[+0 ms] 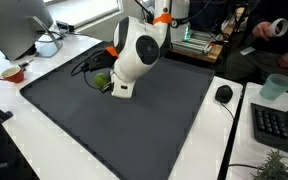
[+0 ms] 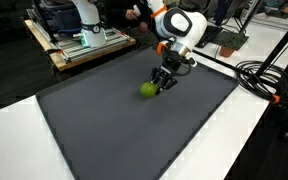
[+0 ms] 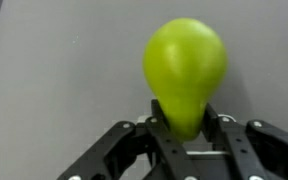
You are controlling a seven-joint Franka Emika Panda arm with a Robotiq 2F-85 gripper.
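A green pear-shaped fruit (image 3: 185, 70) fills the wrist view, its narrow end clamped between the two black fingers of my gripper (image 3: 186, 125). In an exterior view the green fruit (image 2: 147, 89) sits at the tip of the gripper (image 2: 160, 82), low over the dark grey mat (image 2: 114, 120); whether it touches the mat I cannot tell. In an exterior view the fruit (image 1: 101, 80) shows only partly behind the white arm, with the gripper (image 1: 108, 80) beside it over the mat (image 1: 134, 125).
A computer mouse (image 1: 223, 94), a teal cup (image 1: 276, 87) and a keyboard (image 1: 280, 125) lie on the white table beside the mat. A red mug (image 1: 13, 73) and a monitor (image 1: 14, 25) stand at the other side. Black cables (image 2: 269, 80) lie coiled beside one corner of the mat.
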